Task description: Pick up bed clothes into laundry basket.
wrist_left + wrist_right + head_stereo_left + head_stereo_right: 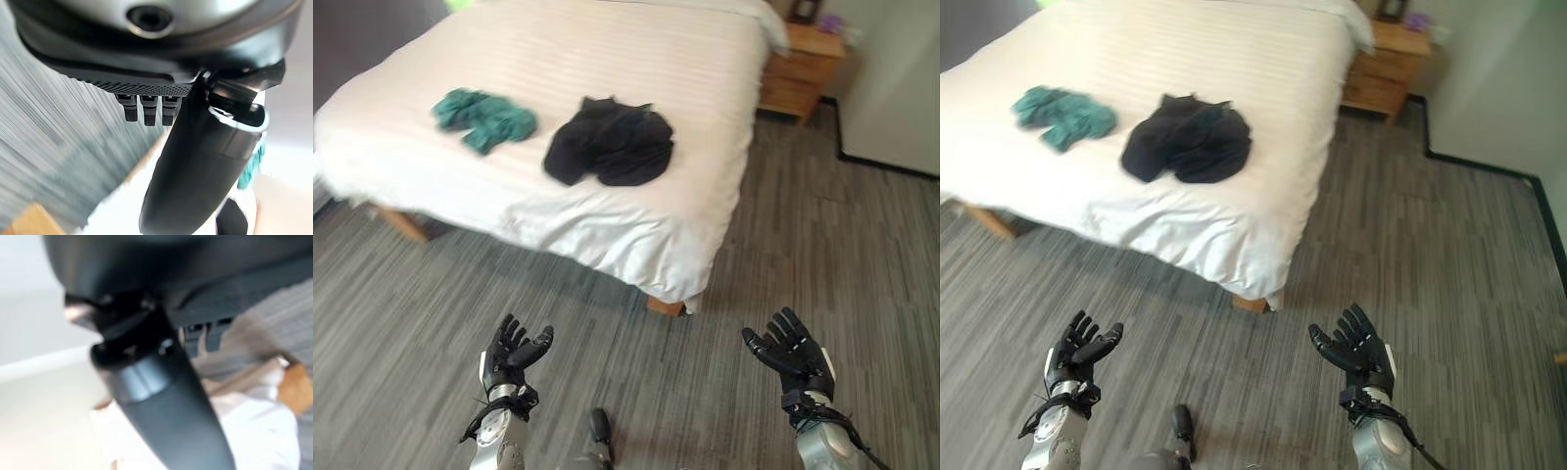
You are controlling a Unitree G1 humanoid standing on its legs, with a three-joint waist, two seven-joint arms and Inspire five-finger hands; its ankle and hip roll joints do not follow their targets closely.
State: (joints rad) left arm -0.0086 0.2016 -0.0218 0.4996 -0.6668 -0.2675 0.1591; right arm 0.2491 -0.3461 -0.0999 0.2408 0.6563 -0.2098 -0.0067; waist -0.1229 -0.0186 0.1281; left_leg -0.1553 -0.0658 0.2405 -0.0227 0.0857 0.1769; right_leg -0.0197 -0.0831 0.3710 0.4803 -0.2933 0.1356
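Right now the clothes you are after lie on the bed (pixel 636 69), well apart from both hands. The black garment (pixel 610 144) sits crumpled near the middle of the white sheet, toward the foot end of the mattress. Just beside it, to your left, lies the teal garment (pixel 484 118), bunched up and not touching the black one.

Your left hand (pixel 514 354) hangs low over the grey floor (pixel 705 333), in front of the bed's near edge, palm turned inward with the fingers relaxed and spread; it holds nothing. Your right hand (pixel 793 354) is level with it on the other side, also palm inward with the fingers loosely extended and nothing in them. Both garments lie ahead of the left hand rather than the right, with the bed's draped sheet and a strip of bare floor between them and either hand.

Past the far right corner of the bed stands a wooden nightstand (pixel 800 70), against a pale wall (pixel 896 88) with a dark skirting along its base.
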